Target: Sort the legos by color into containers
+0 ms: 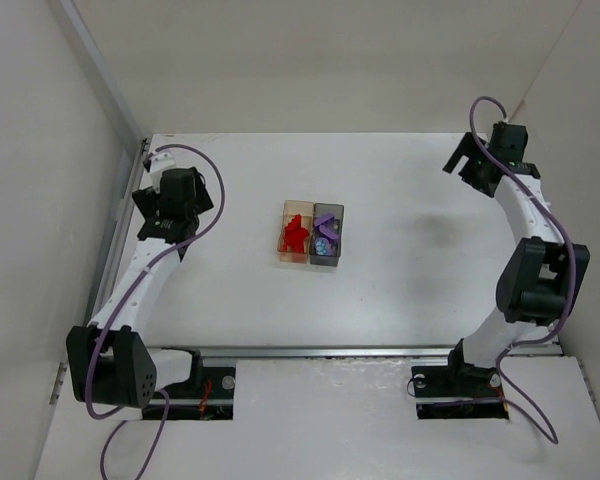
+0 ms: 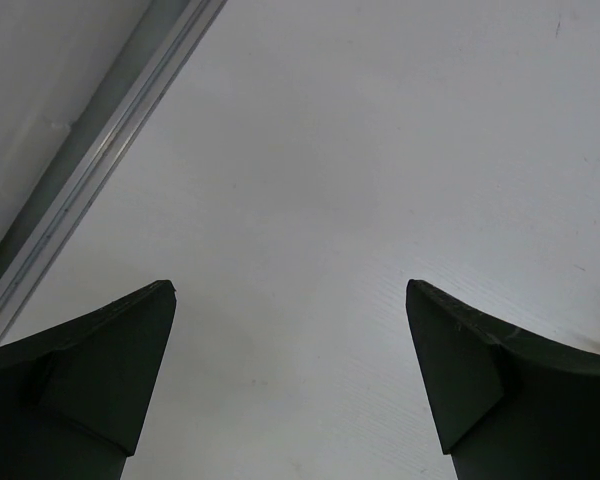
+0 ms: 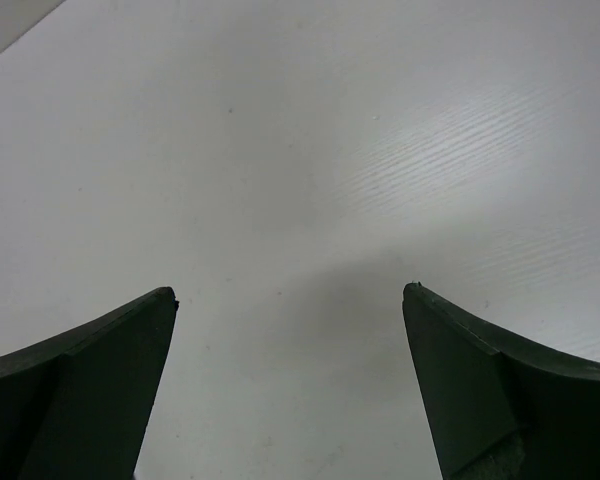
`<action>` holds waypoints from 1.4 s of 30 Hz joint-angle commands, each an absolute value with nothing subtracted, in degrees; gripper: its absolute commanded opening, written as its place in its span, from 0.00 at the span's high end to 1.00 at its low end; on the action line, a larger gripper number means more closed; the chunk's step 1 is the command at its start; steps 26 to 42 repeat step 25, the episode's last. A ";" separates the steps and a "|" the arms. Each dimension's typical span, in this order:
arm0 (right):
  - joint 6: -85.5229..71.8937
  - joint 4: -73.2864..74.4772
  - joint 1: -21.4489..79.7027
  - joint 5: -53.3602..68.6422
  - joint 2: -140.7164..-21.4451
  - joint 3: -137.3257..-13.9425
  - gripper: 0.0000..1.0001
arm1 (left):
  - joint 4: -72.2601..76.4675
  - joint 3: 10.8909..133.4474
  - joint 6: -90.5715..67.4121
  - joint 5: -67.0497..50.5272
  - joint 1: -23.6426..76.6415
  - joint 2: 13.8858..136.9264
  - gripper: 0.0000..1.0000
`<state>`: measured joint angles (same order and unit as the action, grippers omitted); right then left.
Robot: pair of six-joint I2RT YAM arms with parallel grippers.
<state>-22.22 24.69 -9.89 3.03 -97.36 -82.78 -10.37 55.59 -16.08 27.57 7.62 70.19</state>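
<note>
Both jaws wide open, empty, by left/right table (image 1: 410, 200) edges. Orange container (image 1: 298, 204) holds red legos (image 1: 296, 236), grey container (image 1: 329, 207) purple legos (image 1: 325, 238); looks sorted, so park well clear.

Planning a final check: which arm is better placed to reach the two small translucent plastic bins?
Left, probably. The left fingers, open and empty, sit nearer the orange-tan bin and smoky grey bin than the right fingers, out by the far corner.

Left end effector (image 2: 290, 288) hangs above the table (image 1: 400, 300) near its left edge, jaws spread wide, empty; right end effector (image 3: 290, 290) above its far-right corner, likewise spread.
</note>
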 commanded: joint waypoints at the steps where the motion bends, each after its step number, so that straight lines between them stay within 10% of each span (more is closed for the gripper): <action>1: -18.11 26.72 -6.59 -0.18 -93.17 -83.41 0.00 | -7.38 53.79 -17.40 28.48 6.94 68.29 0.01; 42: -15.29 19.53 -6.59 5.88 -86.33 -78.07 0.00 | -2.55 48.08 -24.26 23.12 6.94 66.71 0.01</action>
